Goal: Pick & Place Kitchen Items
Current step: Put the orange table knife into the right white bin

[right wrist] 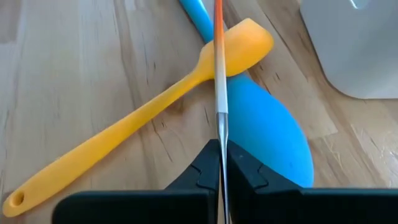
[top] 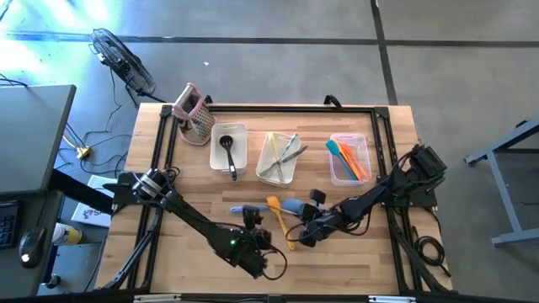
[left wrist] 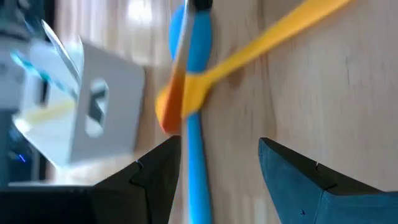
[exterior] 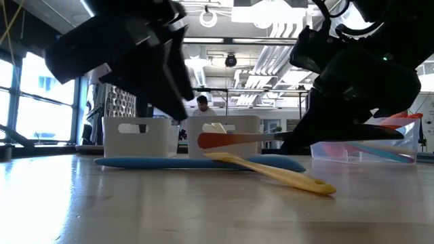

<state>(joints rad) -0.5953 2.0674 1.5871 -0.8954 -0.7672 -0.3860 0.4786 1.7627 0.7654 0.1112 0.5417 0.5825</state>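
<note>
Holding the slim orange-tipped metal-handled utensil (right wrist: pixel 219 74) edge-on in my fully closed right gripper (right wrist: pixel 221 163), low centre of the high view above the yellow silicone spatula (right wrist: pixel 134 112), I fear it twisting loose.

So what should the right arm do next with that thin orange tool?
Probably hold it still for the left gripper to take, then let go. The right gripper is shut on the orange spatula, held edge-on just above the yellow spatula and blue spatula on the table.
</note>
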